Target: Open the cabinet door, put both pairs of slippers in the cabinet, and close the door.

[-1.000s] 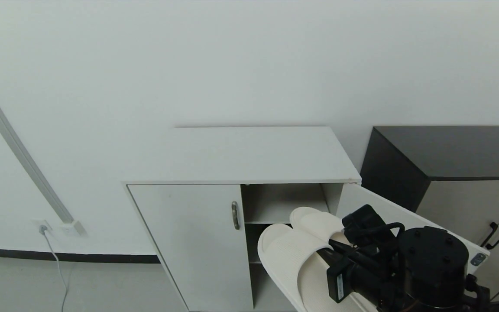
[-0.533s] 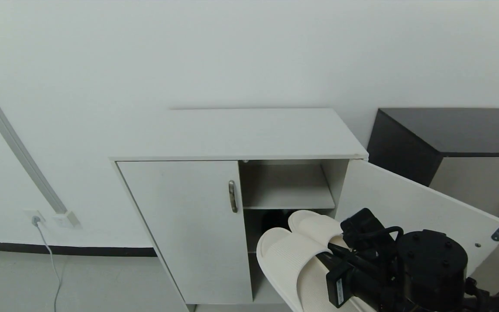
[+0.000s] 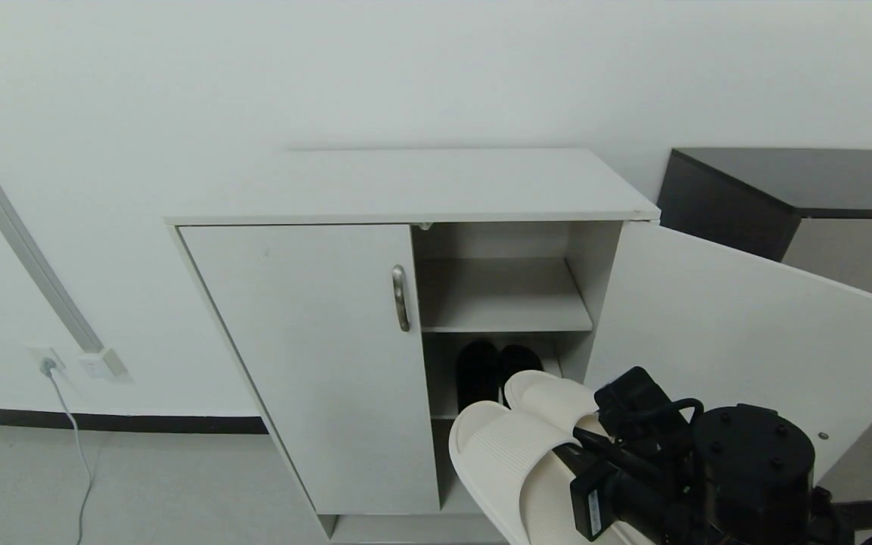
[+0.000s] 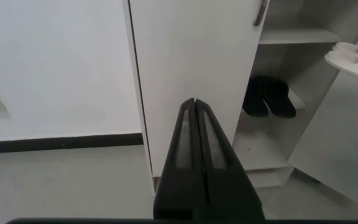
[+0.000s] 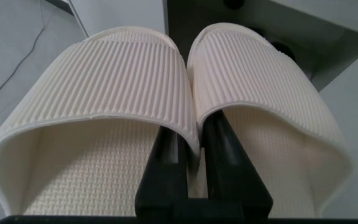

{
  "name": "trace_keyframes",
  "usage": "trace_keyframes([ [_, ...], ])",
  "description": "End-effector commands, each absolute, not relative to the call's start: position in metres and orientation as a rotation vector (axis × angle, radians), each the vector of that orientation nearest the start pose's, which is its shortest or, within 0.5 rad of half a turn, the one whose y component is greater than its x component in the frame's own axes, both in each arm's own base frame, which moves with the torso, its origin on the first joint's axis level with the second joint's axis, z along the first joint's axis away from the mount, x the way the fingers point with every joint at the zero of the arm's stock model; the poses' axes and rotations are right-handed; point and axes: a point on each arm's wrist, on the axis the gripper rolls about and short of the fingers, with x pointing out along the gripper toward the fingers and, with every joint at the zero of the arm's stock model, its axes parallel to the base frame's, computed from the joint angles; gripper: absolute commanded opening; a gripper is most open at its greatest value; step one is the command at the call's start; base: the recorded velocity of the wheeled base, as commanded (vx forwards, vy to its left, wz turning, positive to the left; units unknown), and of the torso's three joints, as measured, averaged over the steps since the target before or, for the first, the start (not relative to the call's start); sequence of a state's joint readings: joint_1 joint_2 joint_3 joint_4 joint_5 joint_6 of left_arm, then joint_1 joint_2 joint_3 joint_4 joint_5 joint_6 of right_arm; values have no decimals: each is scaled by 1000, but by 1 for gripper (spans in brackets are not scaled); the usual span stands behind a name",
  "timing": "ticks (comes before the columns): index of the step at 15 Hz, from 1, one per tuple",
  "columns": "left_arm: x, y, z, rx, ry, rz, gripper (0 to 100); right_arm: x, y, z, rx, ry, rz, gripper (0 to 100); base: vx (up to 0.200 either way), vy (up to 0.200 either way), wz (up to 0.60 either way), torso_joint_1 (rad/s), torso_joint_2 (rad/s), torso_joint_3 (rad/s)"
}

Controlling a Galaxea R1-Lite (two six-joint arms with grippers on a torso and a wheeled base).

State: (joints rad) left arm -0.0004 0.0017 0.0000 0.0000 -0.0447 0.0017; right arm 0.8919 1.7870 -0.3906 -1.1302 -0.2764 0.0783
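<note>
Only the camera shifted: right gripper (image 5: pixel 190 138) pinches white slippers (image 3: pixel 513 448) before the open cabinet (image 3: pixel 443 183), left gripper (image 4: pixel 195 111) closed.

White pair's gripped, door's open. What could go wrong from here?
The right pincer pinches the white slippers only by their inner edges; one could slip out.
The pair could clip the closed left door or the open door going in.
The black slippers already sit inside at that height; crowding is possible.

Readable print: none.
White sticker (image 3: pixel 596 502), on the wrist just behind the right gripper (image 3: pixel 566 445): marks too small to make out.
</note>
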Motion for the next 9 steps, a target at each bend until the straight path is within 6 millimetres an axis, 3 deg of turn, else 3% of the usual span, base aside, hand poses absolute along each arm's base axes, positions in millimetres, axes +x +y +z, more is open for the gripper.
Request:
trace_keyframes([
  [1,-23,-1,76,1,1,-44,0,173,205,105,-77,254,603,0,0,0,0,-134,466,339],
  [9,-23,-1,76,1,1,-44,0,172,205,99,-90,237,611,0,0,0,0,-81,452,370],
])
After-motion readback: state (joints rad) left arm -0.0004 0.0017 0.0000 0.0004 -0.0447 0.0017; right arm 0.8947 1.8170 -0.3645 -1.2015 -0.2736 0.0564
